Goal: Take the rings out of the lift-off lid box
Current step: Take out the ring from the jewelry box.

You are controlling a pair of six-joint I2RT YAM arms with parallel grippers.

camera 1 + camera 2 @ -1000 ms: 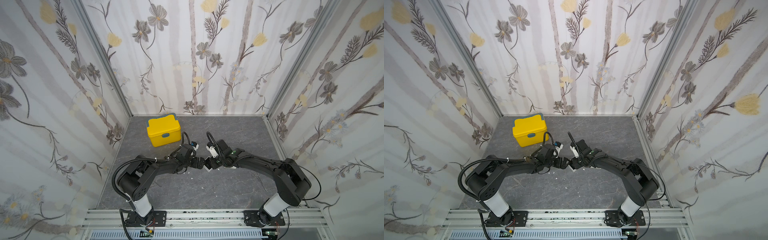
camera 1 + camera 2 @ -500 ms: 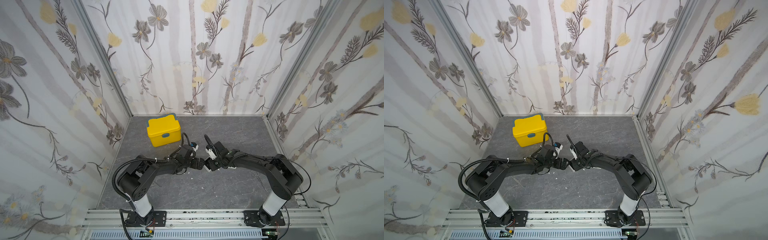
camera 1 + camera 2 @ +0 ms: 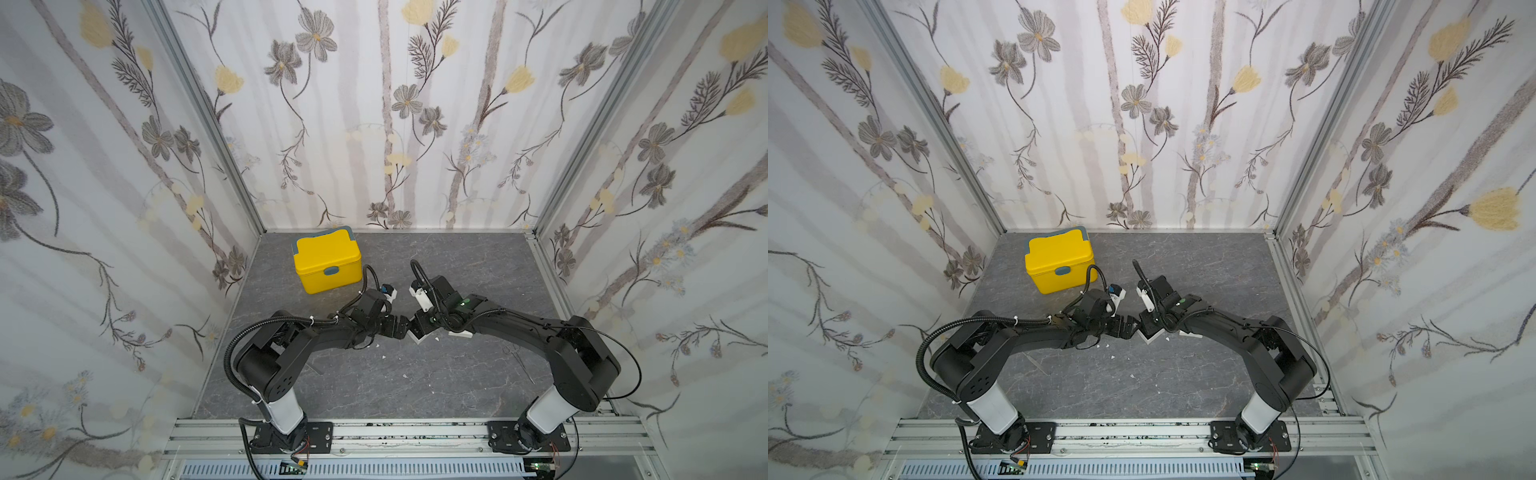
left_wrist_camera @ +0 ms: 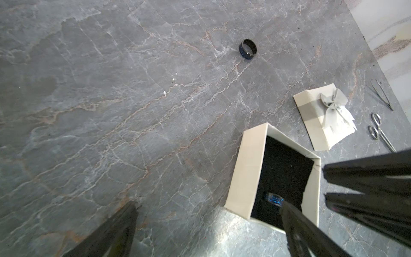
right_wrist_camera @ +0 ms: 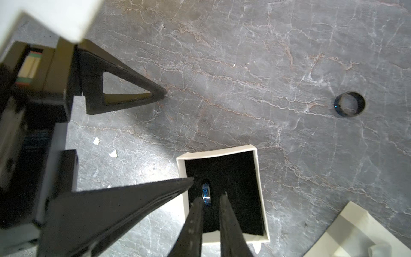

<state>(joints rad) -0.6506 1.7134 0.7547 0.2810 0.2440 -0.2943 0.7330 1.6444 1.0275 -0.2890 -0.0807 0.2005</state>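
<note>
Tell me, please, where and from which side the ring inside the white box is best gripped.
Pinch the ring across its two open sides, coming straight down through the open top of the white box. It stands on edge in the black lining, and the walls block any sideways approach, so probably only narrow jaws from above fit.

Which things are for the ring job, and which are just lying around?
For the job:
white box
bow lid
ring inside
ring outside

Just lying around:
yellow box
scissors
tweezers
white crumbs
</note>
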